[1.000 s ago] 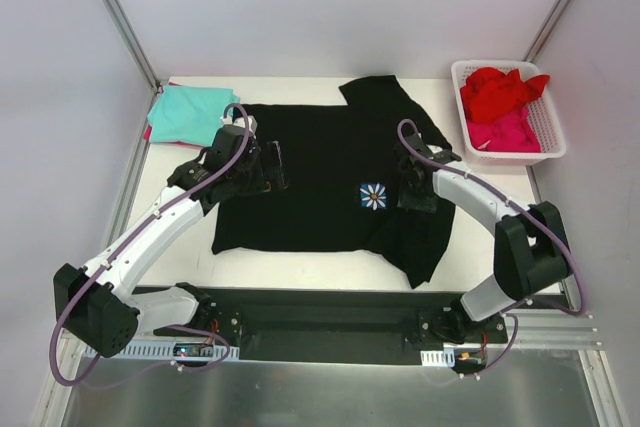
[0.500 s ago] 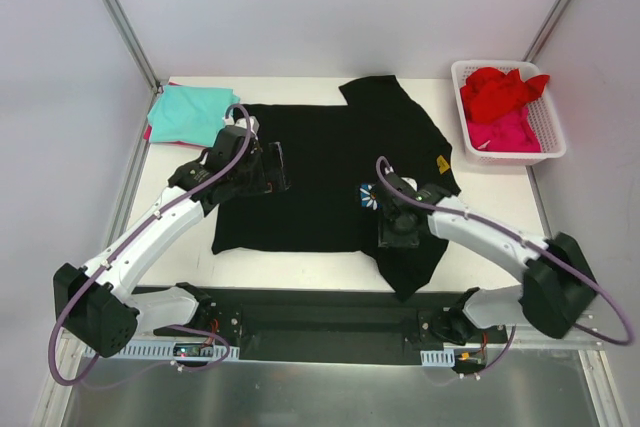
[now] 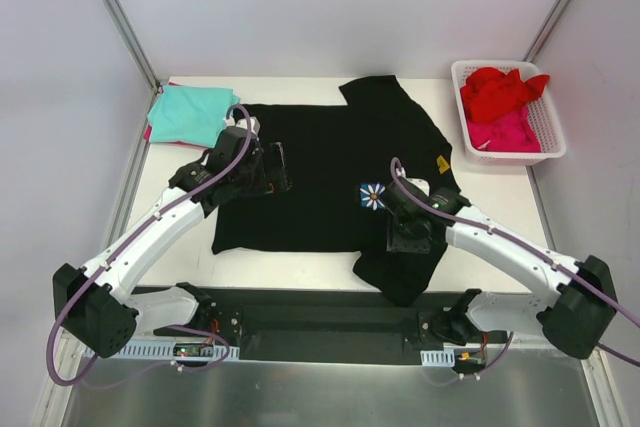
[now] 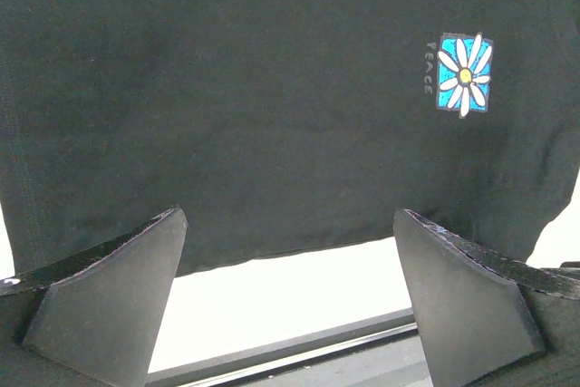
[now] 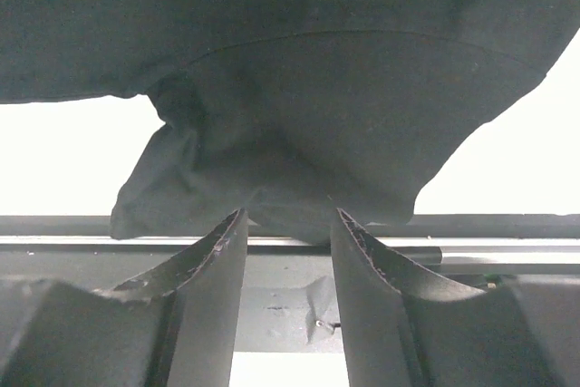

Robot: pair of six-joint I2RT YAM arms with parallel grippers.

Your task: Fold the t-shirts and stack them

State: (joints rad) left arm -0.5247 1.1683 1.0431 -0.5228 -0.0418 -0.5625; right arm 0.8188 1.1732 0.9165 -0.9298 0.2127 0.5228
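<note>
White table (image 3: 300,265), grey enclosure walls (image 3: 330,7). Black t-shirt (image 3: 320,167) spread mid-table. Basket (image 3: 553,142) far right holds red shirt (image 3: 500,90) and pink shirt (image 3: 505,132); teal shirt (image 3: 190,112) far-left corner. Left gripper (image 3: 272,169) fingers wide apart over black t-shirt's left side, unmoved. Right gripper (image 3: 412,242) part open and empty above near-right sleeve, shifted right vs 0.5 s ago; flower print (image 3: 373,196) now uncovered.

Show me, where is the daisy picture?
In the top view, the daisy print sits on the black t-shirt, right of centre, just left of the right end effector.
</note>
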